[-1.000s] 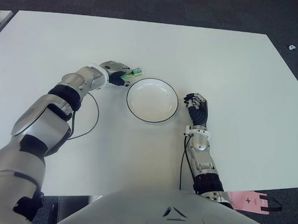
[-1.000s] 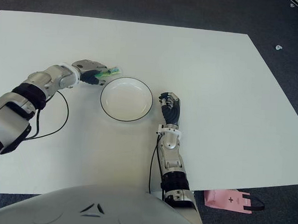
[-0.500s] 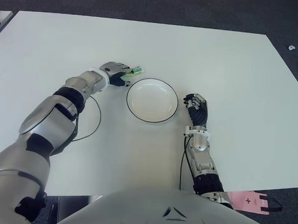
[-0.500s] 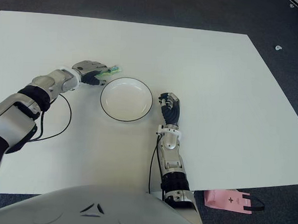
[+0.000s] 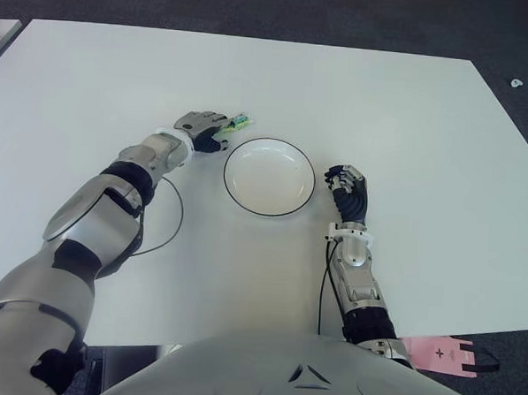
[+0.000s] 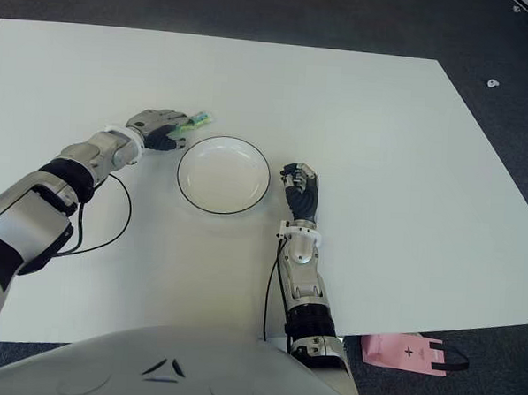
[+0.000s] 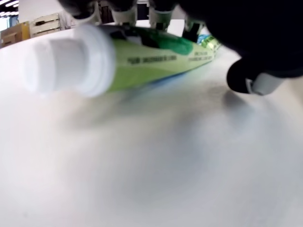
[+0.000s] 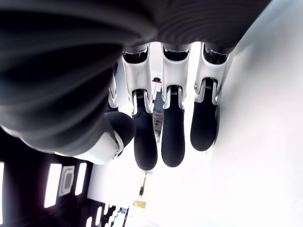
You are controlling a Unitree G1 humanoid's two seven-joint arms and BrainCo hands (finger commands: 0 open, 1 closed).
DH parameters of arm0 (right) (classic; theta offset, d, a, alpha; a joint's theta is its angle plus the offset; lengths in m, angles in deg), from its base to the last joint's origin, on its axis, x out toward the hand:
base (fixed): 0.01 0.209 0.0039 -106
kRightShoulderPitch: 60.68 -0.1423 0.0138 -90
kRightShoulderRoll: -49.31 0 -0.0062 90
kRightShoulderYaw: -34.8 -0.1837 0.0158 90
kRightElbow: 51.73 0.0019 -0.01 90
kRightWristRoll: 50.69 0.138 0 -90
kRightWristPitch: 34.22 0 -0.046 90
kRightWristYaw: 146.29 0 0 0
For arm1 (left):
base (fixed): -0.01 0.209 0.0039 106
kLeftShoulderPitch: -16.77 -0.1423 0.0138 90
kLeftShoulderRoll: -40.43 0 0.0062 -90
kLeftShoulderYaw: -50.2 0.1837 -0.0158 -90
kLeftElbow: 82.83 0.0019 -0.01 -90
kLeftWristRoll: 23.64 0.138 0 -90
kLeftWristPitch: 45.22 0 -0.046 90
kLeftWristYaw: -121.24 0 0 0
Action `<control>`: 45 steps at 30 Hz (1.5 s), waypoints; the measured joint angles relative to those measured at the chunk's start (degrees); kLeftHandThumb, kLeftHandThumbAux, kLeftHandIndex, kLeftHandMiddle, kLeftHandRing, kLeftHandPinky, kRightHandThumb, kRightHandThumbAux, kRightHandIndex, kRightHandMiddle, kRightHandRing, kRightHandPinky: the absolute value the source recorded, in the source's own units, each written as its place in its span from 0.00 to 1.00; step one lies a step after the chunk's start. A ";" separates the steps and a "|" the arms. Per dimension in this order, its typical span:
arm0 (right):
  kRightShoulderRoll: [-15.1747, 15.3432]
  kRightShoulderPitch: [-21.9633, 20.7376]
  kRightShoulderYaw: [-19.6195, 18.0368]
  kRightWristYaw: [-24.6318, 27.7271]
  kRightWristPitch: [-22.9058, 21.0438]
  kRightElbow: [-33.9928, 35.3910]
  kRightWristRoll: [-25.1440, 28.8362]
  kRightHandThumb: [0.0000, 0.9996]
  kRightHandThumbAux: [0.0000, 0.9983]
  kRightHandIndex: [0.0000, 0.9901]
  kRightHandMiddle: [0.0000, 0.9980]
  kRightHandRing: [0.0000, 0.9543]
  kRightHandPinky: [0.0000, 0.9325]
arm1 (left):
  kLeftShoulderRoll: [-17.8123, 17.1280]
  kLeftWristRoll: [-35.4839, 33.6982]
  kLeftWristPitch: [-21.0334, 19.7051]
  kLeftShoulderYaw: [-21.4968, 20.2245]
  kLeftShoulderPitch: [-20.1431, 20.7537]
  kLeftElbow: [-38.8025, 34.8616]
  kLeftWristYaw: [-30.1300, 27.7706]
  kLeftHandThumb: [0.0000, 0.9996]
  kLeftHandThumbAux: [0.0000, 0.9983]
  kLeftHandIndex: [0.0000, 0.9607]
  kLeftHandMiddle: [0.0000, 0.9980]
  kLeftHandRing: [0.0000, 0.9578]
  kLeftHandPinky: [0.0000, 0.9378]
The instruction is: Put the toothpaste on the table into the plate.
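Bare white tabletop lies open around the left hand except beside it, where the round white black-rimmed plate sits; past the plate shows the curled right hand.

The two eye views look forward and steeply down from the robot's head onto the broad white rectangular table. They take in nearly the same ground, from the grey chest at the near edge to the dark floor beyond, the right eye's scene shifted leftward. The left wrist view sits almost at the tabletop, very close under the left hand, looking along the green toothpaste tube with its white cap. The right wrist view looks from close by at the right hand and its dark curled fingers.
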 measured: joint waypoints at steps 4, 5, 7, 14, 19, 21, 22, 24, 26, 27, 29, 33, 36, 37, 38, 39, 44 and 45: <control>-0.01 0.01 0.00 0.06 0.00 0.05 0.00 0.71 0.73 0.43 0.51 0.51 0.52 | 0.17 -0.40 -0.61 -0.35 0.00 0.22 0.50 0.65 0.32 0.00 0.14 0.25 0.42; 0.00 0.02 0.00 0.08 0.00 0.05 0.00 0.71 0.73 0.43 0.51 0.51 0.52 | 0.24 -0.45 -0.75 -0.44 0.00 0.23 0.61 0.65 0.32 0.00 0.15 0.26 0.42; 0.00 0.02 0.00 0.10 0.00 0.07 0.01 0.71 0.73 0.43 0.51 0.51 0.51 | 0.32 -0.66 -0.94 -0.65 0.00 0.23 0.68 0.66 0.32 0.00 0.15 0.26 0.41; -0.04 0.02 0.02 0.15 0.00 0.15 0.02 0.71 0.73 0.43 0.50 0.51 0.53 | 0.60 -2.80 -1.37 -2.78 -0.26 0.17 0.86 0.68 0.31 0.07 0.21 0.28 0.39; -0.02 0.04 0.02 0.19 0.01 0.32 0.04 0.71 0.73 0.43 0.50 0.51 0.51 | 0.77 -4.39 -1.38 -4.42 -0.69 0.17 1.89 0.73 0.34 0.21 0.27 0.32 0.47; 0.00 0.06 0.02 0.21 0.01 0.35 0.04 0.71 0.73 0.43 0.50 0.51 0.51 | 0.88 -5.09 -1.38 -4.98 -0.96 0.17 2.55 0.73 0.35 0.24 0.28 0.33 0.49; 0.01 0.06 0.03 0.22 0.01 0.35 0.04 0.71 0.73 0.43 0.50 0.51 0.51 | 0.93 -5.48 -1.38 -5.32 -1.07 0.17 2.74 0.74 0.36 0.28 0.30 0.35 0.48; 0.02 0.05 0.03 0.24 0.01 0.36 0.04 0.71 0.73 0.43 0.50 0.51 0.51 | 1.05 -6.56 -1.37 -6.37 -1.35 0.17 2.96 0.76 0.37 0.35 0.34 0.38 0.46; 0.03 0.05 0.03 0.27 0.01 0.36 0.04 0.71 0.73 0.43 0.50 0.50 0.51 | 1.16 -7.81 -1.23 -7.32 -1.73 0.16 3.30 0.79 0.39 0.40 0.39 0.43 0.49; 0.06 0.05 0.02 0.31 0.01 0.36 0.05 0.71 0.73 0.43 0.50 0.50 0.51 | 1.18 -8.37 -1.07 -7.76 -1.95 0.16 3.46 0.80 0.39 0.41 0.41 0.44 0.49; 0.09 0.06 0.02 0.37 0.01 0.36 0.05 0.71 0.73 0.43 0.50 0.50 0.51 | 1.18 -9.03 -0.69 -8.56 -2.30 0.16 3.74 0.86 0.47 0.44 0.46 0.49 0.52; 0.17 0.07 -0.01 0.49 0.01 0.36 0.09 0.71 0.73 0.43 0.50 0.51 0.52 | 1.18 -10.42 0.22 -9.68 -3.04 0.16 4.46 0.93 0.57 0.47 0.49 0.57 0.58; 0.18 0.07 -0.03 0.53 0.01 0.36 0.09 0.71 0.73 0.43 0.51 0.51 0.53 | 1.16 -11.21 1.00 -10.70 -3.67 0.16 4.83 0.95 0.59 0.50 0.50 0.66 0.65; 0.17 0.08 -0.03 0.53 0.01 0.36 0.09 0.71 0.73 0.43 0.51 0.51 0.54 | 1.16 -11.50 1.25 -11.01 -3.92 0.16 5.04 0.95 0.59 0.50 0.50 0.68 0.67; 0.18 0.09 -0.03 0.53 0.01 0.35 0.09 0.71 0.73 0.43 0.51 0.51 0.54 | 1.16 -11.69 1.50 -11.24 -4.14 0.16 5.25 0.96 0.60 0.51 0.50 0.70 0.68; 0.18 0.10 -0.05 0.53 0.01 0.35 0.09 0.71 0.73 0.43 0.51 0.52 0.54 | 1.13 -11.80 1.81 -11.40 -4.31 0.16 5.41 0.96 0.60 0.51 0.50 0.71 0.68; 0.25 0.10 -0.06 0.58 0.01 0.28 0.09 0.71 0.73 0.43 0.51 0.52 0.54 | 0.94 -12.26 2.69 -11.80 -4.78 0.16 5.56 0.96 0.60 0.52 0.50 0.74 0.71; 0.28 0.10 -0.05 0.64 0.01 0.26 0.09 0.71 0.73 0.43 0.51 0.52 0.54 | 0.91 -12.27 2.81 -11.82 -4.85 0.16 5.62 0.96 0.60 0.52 0.50 0.75 0.71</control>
